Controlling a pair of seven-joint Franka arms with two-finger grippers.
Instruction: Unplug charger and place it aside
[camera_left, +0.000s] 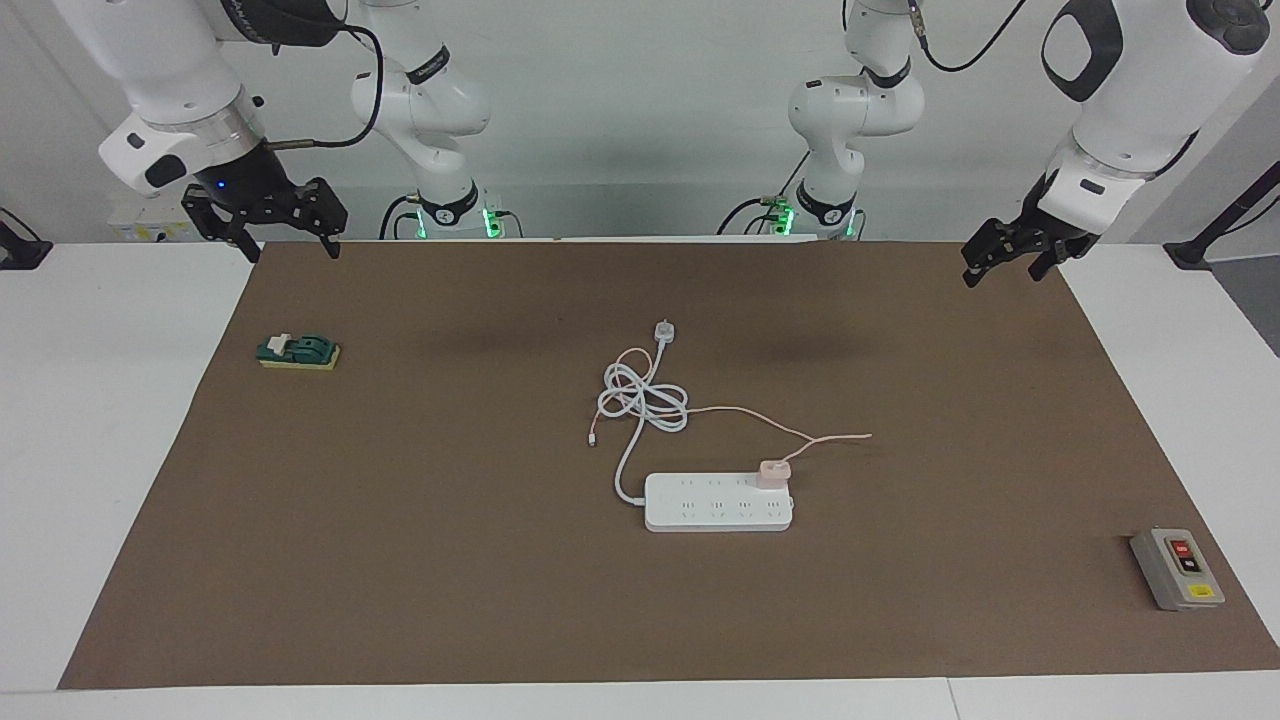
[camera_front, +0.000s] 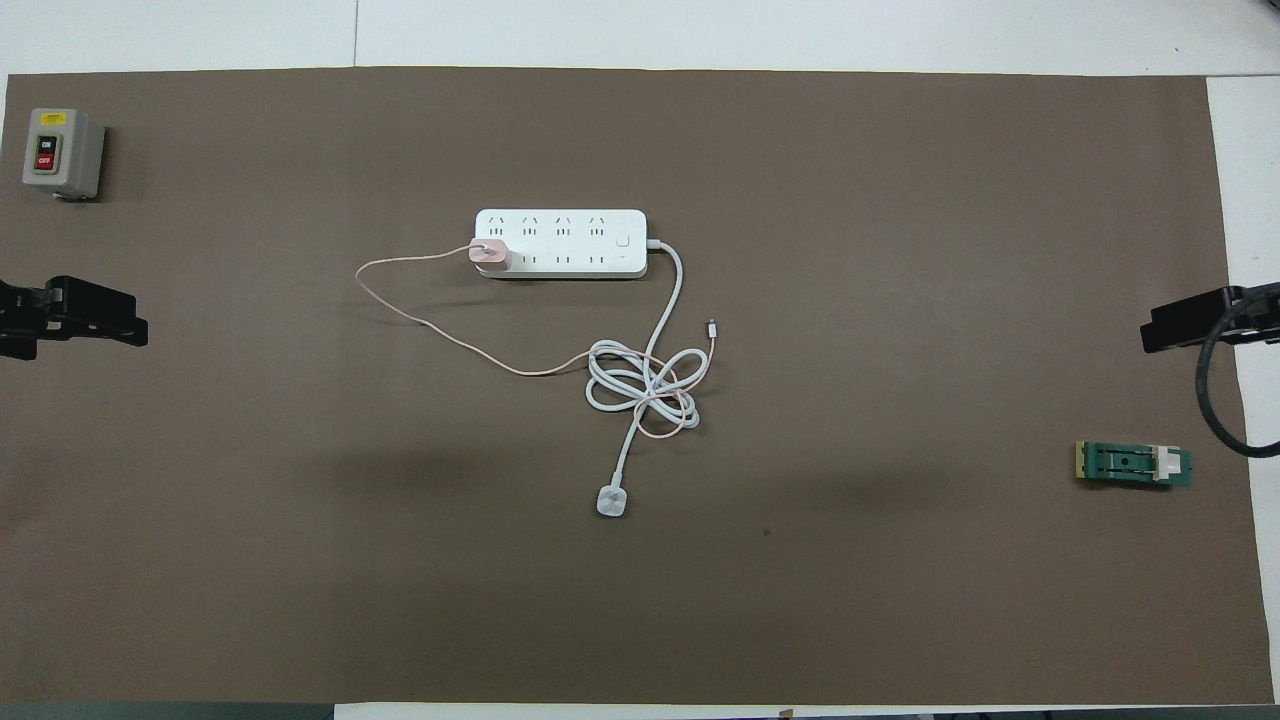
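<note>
The charger (camera_left: 773, 472) (camera_front: 489, 254), a small pale pink cube, is plugged into the white power strip (camera_left: 700, 510) (camera_front: 570, 240) at the strip's end toward the left arm. Its thin pink cable (camera_left: 760, 420) (camera_front: 420, 325) loops across the mat into the coiled white cord (camera_left: 640, 400) (camera_front: 640, 385). My left gripper (camera_left: 1005, 275) (camera_front: 140, 330) hangs open over the mat's edge at the left arm's end, holding nothing. Over the mat's edge at the right arm's end, my right gripper (camera_left: 290, 250) (camera_front: 1150, 335) is also open and holds nothing. Both are well away from the charger.
The strip's white plug (camera_left: 665, 331) (camera_front: 612, 501) lies unplugged, nearer to the robots than the coil. A grey on/off switch box (camera_left: 1177, 568) (camera_front: 62, 150) sits at the left arm's end. A green knife switch (camera_left: 298, 352) (camera_front: 1133, 464) lies at the right arm's end. A brown mat (camera_left: 400, 550) (camera_front: 900, 600) covers the table.
</note>
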